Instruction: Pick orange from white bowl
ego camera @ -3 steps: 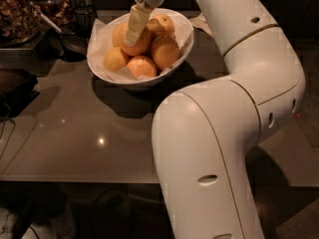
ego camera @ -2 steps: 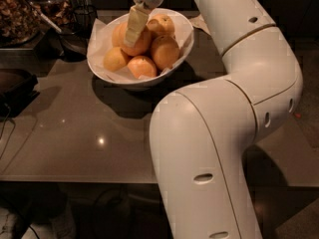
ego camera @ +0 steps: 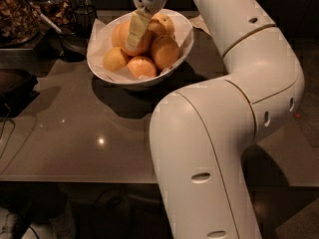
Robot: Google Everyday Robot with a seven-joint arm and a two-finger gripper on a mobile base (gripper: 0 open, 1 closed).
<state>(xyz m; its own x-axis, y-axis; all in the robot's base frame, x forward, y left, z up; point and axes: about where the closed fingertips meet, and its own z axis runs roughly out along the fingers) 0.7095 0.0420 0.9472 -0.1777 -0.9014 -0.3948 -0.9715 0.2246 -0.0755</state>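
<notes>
The white bowl stands at the back of the dark table and is lined with white paper. It holds several oranges. The topmost deep-orange orange lies at the middle of the pile. My gripper reaches down from above into the bowl and sits against the front left of this orange, covering part of it. Other oranges lie around it: one at the left, one at the front, one at the right. A paler one lies at the back.
My white arm fills the right half of the view and hides the table there. Dark containers with dried food and a utensil stand at the back left. A black object lies at the left edge.
Almost nothing: the gripper stays at the same orange in the bowl, and the near arm segment has shifted slightly left.
</notes>
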